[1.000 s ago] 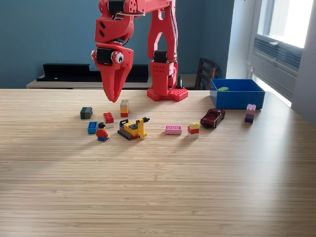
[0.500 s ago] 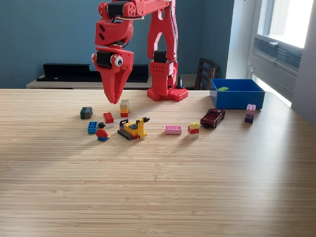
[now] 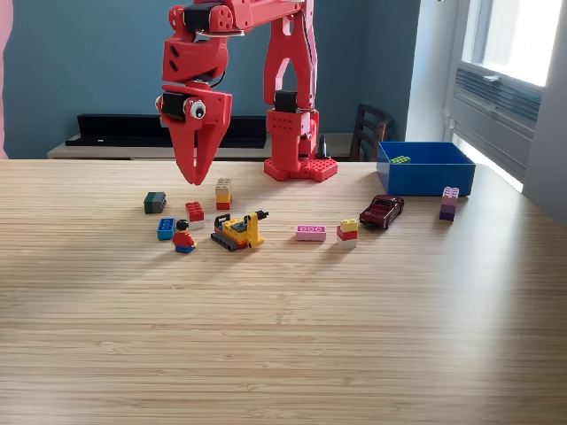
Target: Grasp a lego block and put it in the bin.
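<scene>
- Exterior view shows your red arm's gripper hanging above the wooden table, tips pointing down, jaws nearly together and holding nothing.
- Below it lies a tight cluster: a dark green block, a red block, a blue block, a tan stack, a small toy figure and a yellow toy digger.
- Because these sit close together, you could knock a neighbour aside or pinch two pieces at once if you descend without opening wide over a single block.
- The blue bin sits well apart, at the exterior view's right, with a green piece already inside.
- Your carry path crosses a pink block, a red-and-yellow block and a dark red toy car; carrying too low could sweep them.
- A purple stack stands just beside the bin's near corner, so a short release could drop your block outside.
</scene>
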Action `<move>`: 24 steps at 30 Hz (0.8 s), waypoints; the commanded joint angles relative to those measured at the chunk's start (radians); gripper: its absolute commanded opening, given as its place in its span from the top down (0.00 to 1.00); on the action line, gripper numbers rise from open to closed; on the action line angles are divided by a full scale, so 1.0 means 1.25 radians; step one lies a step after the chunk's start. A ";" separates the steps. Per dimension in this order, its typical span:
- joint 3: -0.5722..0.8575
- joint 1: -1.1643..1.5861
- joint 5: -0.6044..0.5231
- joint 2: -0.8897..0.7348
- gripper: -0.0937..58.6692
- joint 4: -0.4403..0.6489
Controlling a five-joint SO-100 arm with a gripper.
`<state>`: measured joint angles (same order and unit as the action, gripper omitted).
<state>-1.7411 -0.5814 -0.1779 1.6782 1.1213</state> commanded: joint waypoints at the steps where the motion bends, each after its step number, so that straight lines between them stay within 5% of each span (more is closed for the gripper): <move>1: 0.006 -0.009 -0.022 0.060 1.00 -0.005; 17: 0.130 -0.065 -0.064 0.044 0.94 -0.040; 24: 0.185 -0.069 -0.087 -0.088 0.89 -0.036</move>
<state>-1.5953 -0.6581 -0.2792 1.5984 1.0815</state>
